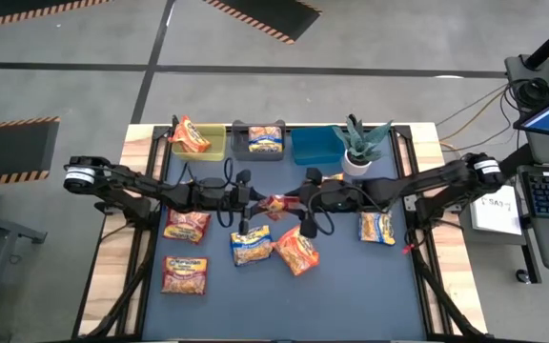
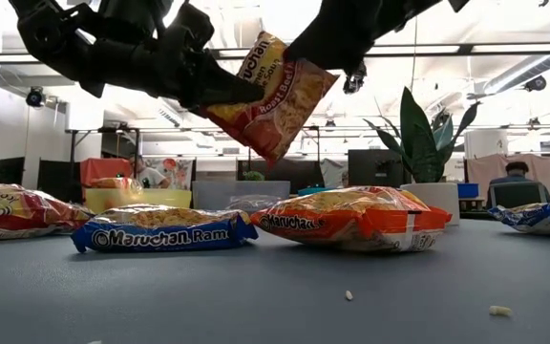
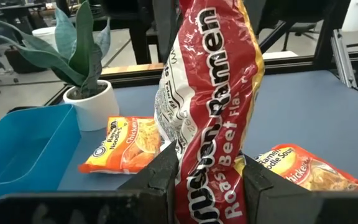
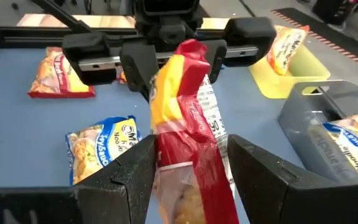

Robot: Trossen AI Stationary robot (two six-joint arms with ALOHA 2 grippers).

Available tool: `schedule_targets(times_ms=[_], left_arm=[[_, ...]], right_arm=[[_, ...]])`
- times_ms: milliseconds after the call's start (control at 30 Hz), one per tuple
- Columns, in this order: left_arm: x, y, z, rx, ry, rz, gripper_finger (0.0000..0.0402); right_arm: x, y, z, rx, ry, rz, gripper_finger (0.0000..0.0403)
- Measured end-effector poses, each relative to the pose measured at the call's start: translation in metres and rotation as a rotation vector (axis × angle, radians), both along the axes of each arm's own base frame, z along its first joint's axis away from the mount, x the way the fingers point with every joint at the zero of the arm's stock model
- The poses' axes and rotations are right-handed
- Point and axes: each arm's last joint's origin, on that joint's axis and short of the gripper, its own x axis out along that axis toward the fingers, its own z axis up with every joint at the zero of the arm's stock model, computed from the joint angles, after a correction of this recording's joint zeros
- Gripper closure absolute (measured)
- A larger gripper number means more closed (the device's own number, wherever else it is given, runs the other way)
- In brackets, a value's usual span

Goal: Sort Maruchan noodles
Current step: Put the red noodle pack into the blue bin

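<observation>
Mid-frame above the table, the left gripper [image 1: 253, 200] is clamped on a red packet [image 1: 275, 203]; the right gripper's [image 1: 296, 202] fingers stand apart around it.

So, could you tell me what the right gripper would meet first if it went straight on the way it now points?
Most likely the left gripper, facing it closely across the red Roast Beef packet both arms have between their jaws.

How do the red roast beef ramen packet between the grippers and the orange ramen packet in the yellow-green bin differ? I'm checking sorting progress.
The red crinkly roast beef packet hangs in the air, pinched by the left gripper; the orange packet rests in the yellow-green bin, untouched. One is red, the other orange. Both are flat plastic Maruchan packets.
</observation>
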Motion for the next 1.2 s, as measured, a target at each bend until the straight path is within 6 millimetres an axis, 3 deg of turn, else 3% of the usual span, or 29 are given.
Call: schedule_targets(times_ms=[233,700,1033,1200], left_arm=[[0.0,-0.0002,0.0001,0.0,-0.001,-0.005,0.0325],[0.0,-0.0002,0.0002,0.003,-0.002,-0.005,0.0325],[0.0,-0.0001,0.0004,0.001,-0.003,0.0,0.0321],[0.0,0.0003,0.0004,0.001,-0.004,0.009,0.028]], right_arm=[[0.0114,-0.0063,0.0015,0.045,0.019,0.086,0.0233],[0.0122,-0.009,0.0027,0.051,0.021,0.091,0.0363],[0.0119,-0.009,0.0021,0.053,0.027,0.09,0.0374],[0.0113,-0.0089,0.0008,0.054,0.041,0.09,0.0375]])
